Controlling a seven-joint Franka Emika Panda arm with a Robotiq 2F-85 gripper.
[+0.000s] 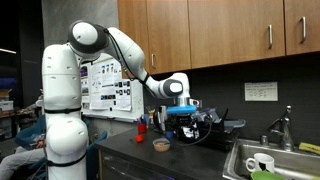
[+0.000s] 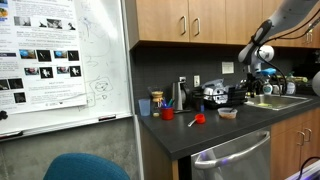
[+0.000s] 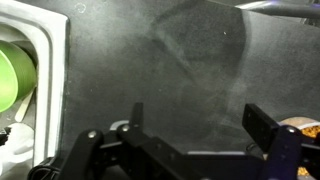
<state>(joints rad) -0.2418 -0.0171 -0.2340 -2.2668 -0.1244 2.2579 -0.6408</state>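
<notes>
Nearest the front edge of the dark counter (image 1: 130,150) sits the small bowl (image 1: 160,144), also seen in an exterior view (image 2: 228,113). In the wrist view only part of it shows at the lower right (image 3: 303,126). It seems shallow and rigid, with something brownish inside, and probably light. The smooth wall may be slippery, and the contents could spill if it tips. The best hold is likely a pinch across the rim, one finger inside and one outside, keeping the bowl level. Farther back and higher, the claw (image 1: 181,112) hangs over bare counter with its fingers spread as wide as they go. It holds nothing and touches nothing. In the wrist view (image 3: 195,115) the bowl lies just outside the right finger (image 3: 262,120), not between the two. To the left in that view is the white rim of the sink (image 3: 50,60), with a green object (image 3: 12,75) inside it. Farthest back, wooden cabinets (image 1: 200,30) hang on the wall.
</notes>
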